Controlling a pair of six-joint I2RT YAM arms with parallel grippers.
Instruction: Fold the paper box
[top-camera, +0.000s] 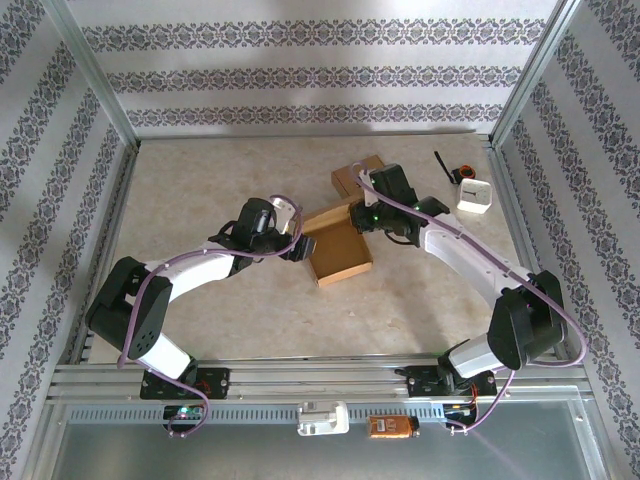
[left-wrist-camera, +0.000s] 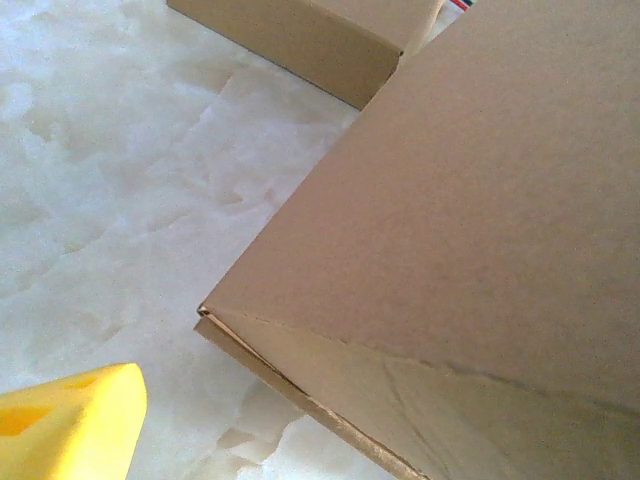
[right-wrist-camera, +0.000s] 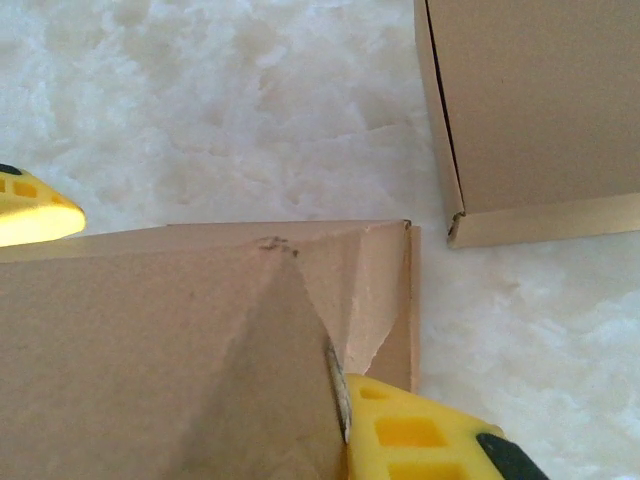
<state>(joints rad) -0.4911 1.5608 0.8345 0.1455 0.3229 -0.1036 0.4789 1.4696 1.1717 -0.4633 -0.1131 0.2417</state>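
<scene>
The brown paper box (top-camera: 342, 252) lies flat in the middle of the table, with one flap (top-camera: 332, 214) raised along its far edge. My right gripper (top-camera: 363, 215) is at that flap's right end and shut on it. In the right wrist view one yellow finger (right-wrist-camera: 430, 440) presses the flap's edge (right-wrist-camera: 338, 395), and the other finger is hidden behind the cardboard. My left gripper (top-camera: 303, 245) is open at the box's left edge. Its yellow finger (left-wrist-camera: 70, 430) stays just off the box's corner (left-wrist-camera: 215, 312), and the panel (left-wrist-camera: 480, 200) covers the rest.
A second brown box (top-camera: 358, 172) sits just behind the first; it is also seen in the wrist views (left-wrist-camera: 300, 40) (right-wrist-camera: 540, 110). A white device (top-camera: 474, 195) and a small black part (top-camera: 455, 172) lie at the far right. Metal frame rails border the table.
</scene>
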